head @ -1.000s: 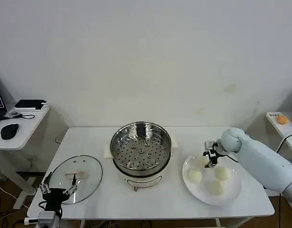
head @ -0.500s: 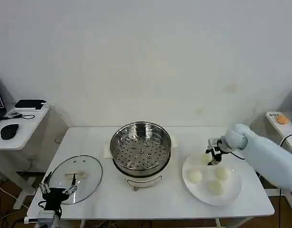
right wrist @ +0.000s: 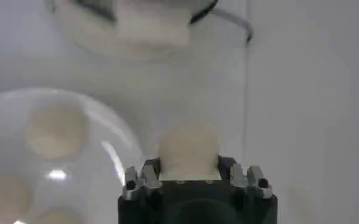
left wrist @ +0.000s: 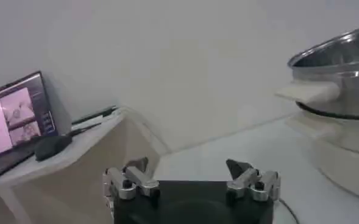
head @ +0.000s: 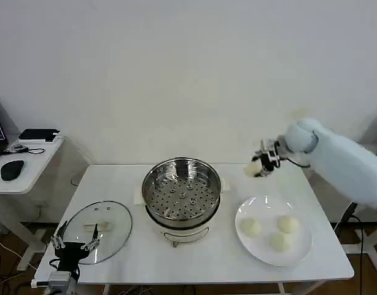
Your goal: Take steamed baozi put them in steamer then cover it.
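Steamer open, one bun lifted

The steamer (head: pixel 182 195) sits mid-table, its perforated tray bare; the white plate (head: pixel 302 247) to its right holds three baozi (head: pixel 252 228). The right gripper (head: pixel 264 162) clamps a fourth bun (head: pixel 253 169) above the table's far right. The left gripper (head: pixel 74 247) rests spread wide by the glass lid (head: pixel 97 223).

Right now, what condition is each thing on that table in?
Steamer: uncovered, tray bare.
Glass lid: flat on the table.
Held baozi: gripped in the right pincer, above the table.
Three baozi: resting on the white plate.
Left pincer: open, near the lid.
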Available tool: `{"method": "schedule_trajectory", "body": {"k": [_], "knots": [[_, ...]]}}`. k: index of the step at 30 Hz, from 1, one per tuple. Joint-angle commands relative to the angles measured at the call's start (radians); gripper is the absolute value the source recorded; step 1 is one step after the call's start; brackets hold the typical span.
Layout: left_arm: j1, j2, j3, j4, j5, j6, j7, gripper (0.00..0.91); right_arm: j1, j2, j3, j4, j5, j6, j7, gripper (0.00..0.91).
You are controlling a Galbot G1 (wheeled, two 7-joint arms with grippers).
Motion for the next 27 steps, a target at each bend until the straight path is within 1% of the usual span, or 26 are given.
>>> {"method": "schedule_trajectory", "body": {"k": [1, 3, 4, 5, 7, 10, 12, 14, 18, 19, 21, 23, 24, 27], "knots": [[0.001, 0.0, 0.0, 0.0, -0.001, 0.0, 0.001, 0.907, 0.259, 0.178, -0.184, 0.006, 0.082, 0.034, 0.014, 0.635], [0.002, 0.001, -0.003, 0.001, -0.001, 0.0, 0.001, 0.907, 0.277, 0.214, -0.199, 0.001, 0.097, 0.048, 0.017, 0.635], [0.002, 0.001, -0.007, 0.001, -0.002, 0.0, 0.001, 0.907, 0.284, 0.252, -0.208, -0.005, 0.112, 0.056, 0.023, 0.635], [0.002, 0.001, -0.01, 0.001, -0.003, 0.001, 0.001, 0.907, 0.285, 0.265, -0.21, -0.009, 0.12, 0.063, 0.027, 0.635], [0.004, 0.002, -0.019, 0.001, -0.006, 0.0, 0.001, 0.907, 0.276, 0.319, -0.212, -0.019, 0.14, 0.09, 0.038, 0.635], [0.007, 0.005, -0.024, 0.002, -0.009, 0.0, 0.001, 0.907, 0.255, 0.356, -0.223, -0.023, 0.145, 0.125, 0.041, 0.635], [0.009, 0.007, -0.027, 0.001, -0.011, 0.0, 0.001, 0.907, 0.241, 0.374, -0.249, -0.017, 0.139, 0.159, 0.028, 0.635], [0.01, 0.008, -0.028, 0.0, -0.011, 0.0, 0.001, 0.907, 0.23, 0.383, -0.26, -0.019, 0.111, 0.207, 0.021, 0.635], [0.01, 0.008, -0.03, 0.0, -0.01, 0.0, 0.0, 0.907, 0.206, 0.407, -0.283, -0.065, 0.041, 0.326, 0.007, 0.635], [0.01, 0.008, -0.03, 0.0, -0.011, 0.0, 0.0, 0.907, 0.2, 0.414, -0.286, -0.083, 0.026, 0.347, 0.007, 0.635], [0.012, 0.01, -0.03, -0.003, -0.011, 0.0, 0.0, 0.907, 0.179, 0.424, -0.287, -0.11, -0.008, 0.366, 0.011, 0.635], [0.012, 0.011, -0.029, -0.001, -0.011, 0.0, 0.0, 0.907, 0.162, 0.432, -0.285, -0.139, -0.062, 0.399, 0.019, 0.635], [0.012, 0.011, -0.029, 0.0, -0.011, 0.0, 0.0, 0.907, 0.155, 0.435, -0.288, -0.154, -0.072, 0.409, 0.023, 0.635], [0.013, 0.009, -0.028, 0.0, -0.01, -0.001, 0.0, 0.907, 0.138, 0.442, -0.297, -0.187, -0.099, 0.465, 0.061, 0.635]]}}
